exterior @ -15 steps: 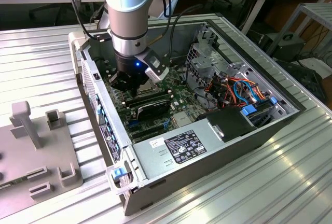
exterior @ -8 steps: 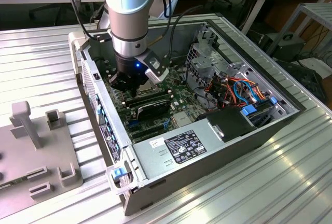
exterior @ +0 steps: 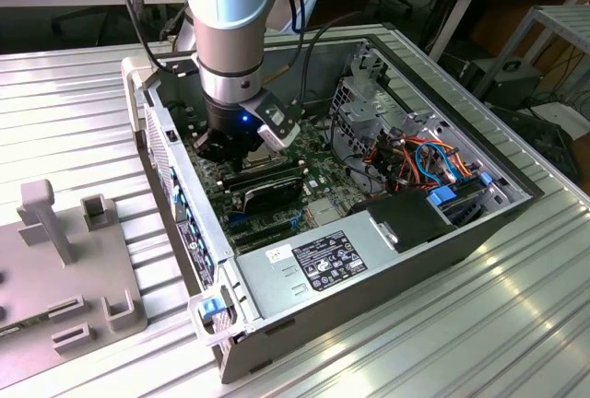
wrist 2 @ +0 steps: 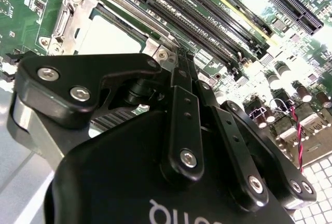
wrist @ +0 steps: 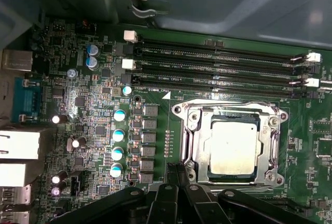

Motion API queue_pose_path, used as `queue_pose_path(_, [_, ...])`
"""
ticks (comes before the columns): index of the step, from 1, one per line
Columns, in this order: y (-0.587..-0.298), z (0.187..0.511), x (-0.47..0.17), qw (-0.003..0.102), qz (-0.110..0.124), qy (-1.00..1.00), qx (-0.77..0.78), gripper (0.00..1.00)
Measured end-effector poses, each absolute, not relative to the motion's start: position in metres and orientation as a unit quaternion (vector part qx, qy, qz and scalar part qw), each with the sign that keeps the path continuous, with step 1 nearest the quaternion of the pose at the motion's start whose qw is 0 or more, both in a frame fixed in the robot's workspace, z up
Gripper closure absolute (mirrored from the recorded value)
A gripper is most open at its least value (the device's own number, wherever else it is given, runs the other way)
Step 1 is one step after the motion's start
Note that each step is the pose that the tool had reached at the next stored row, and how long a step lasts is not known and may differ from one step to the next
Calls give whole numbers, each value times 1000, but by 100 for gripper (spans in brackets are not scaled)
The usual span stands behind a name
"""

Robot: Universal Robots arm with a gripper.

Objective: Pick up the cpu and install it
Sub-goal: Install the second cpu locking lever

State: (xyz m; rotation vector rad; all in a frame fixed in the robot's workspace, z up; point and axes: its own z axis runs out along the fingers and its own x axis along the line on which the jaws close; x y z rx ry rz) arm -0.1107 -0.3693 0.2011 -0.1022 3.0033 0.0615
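The cpu [wrist: 233, 149], a small square chip with a silvery-grey top, lies flat in its socket on the green motherboard, with the metal socket frame [wrist: 275, 146] around it. It shows as a pale square [wrist 2: 111, 37] in the second wrist view. My gripper [wrist: 175, 168] is shut with nothing between its black fingers [wrist 2: 181, 79]. Its tips hover just beside the socket frame's edge, apart from the chip. In the exterior view the gripper [exterior: 238, 147] reaches down into the open computer case [exterior: 387, 278].
Long black memory slots [wrist: 218, 68] run beside the socket. A row of capacitors [wrist: 118, 141] and rear ports [wrist: 21, 146] lie on its other side. A long black card [exterior: 267, 191], a power supply [exterior: 332, 264] and coloured cables [exterior: 433, 163] crowd the case. A grey fixture [exterior: 64, 260] stands at the exterior view's left.
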Motion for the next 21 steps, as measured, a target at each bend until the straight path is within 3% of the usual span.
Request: queue_pose_path(21, [-373, 209, -111, 68, 21, 997, -34, 89])
